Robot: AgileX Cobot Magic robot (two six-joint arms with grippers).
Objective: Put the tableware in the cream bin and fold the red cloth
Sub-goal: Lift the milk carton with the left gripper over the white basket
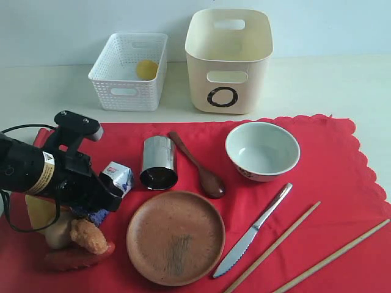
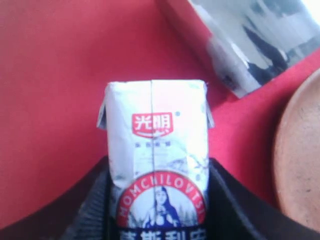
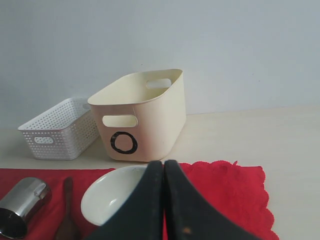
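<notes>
Claw (image 2: pixel 157 167) of left arm (image 1: pixel 36 171), low over red cloth (image 1: pixel 342 183), grips milk carton (image 2: pixel 155 125).

Left arm (image 1: pixel 27 168) low on its own side, forearm slanting down toward the wrist. Left gripper (image 2: pixel 157 172) clamps a milk carton (image 2: pixel 155 125), one jaw on each flank. Right gripper (image 3: pixel 164 167): jaws pressed flat together, nothing between them.
</notes>
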